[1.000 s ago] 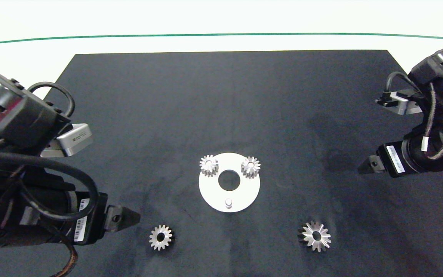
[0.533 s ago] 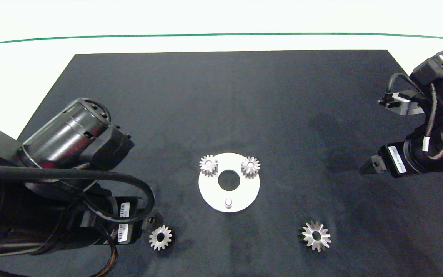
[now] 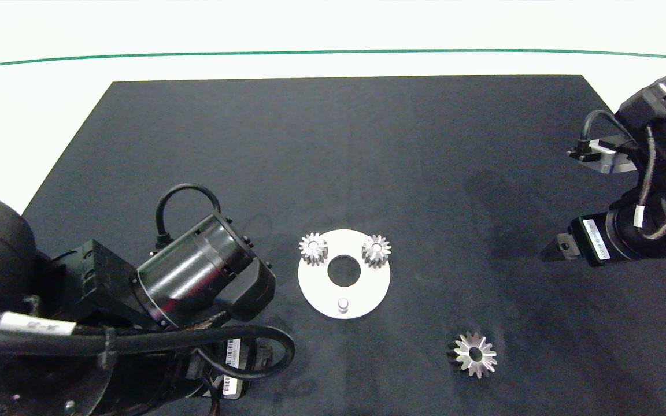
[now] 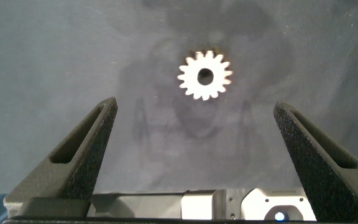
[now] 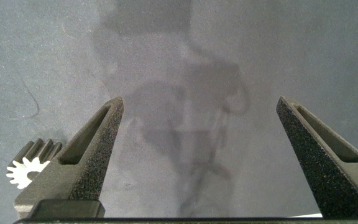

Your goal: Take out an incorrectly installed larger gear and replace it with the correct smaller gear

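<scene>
Black mat (image 3: 333,144) bearing white disc (image 3: 317,292), larger gear (image 3: 473,355), loose smaller gear (image 4: 204,75).

Two small gears (image 3: 314,248) (image 3: 376,251) sit on disc (image 3: 367,294), pin (image 3: 343,303) at its near edge. Larger gear (image 3: 474,355) lies near-right; smaller gear (image 4: 204,75) near-left on mat (image 3: 333,144).

Smaller gear (image 4: 204,75) beyond spread fingers (image 4: 86,149)

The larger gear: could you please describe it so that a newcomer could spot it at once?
Start at the white disc mid-mat; the larger gear lies alone on the black mat toward the right gripper's side. Unlike the two small gears on the disc, it has long pointed teeth.
</scene>
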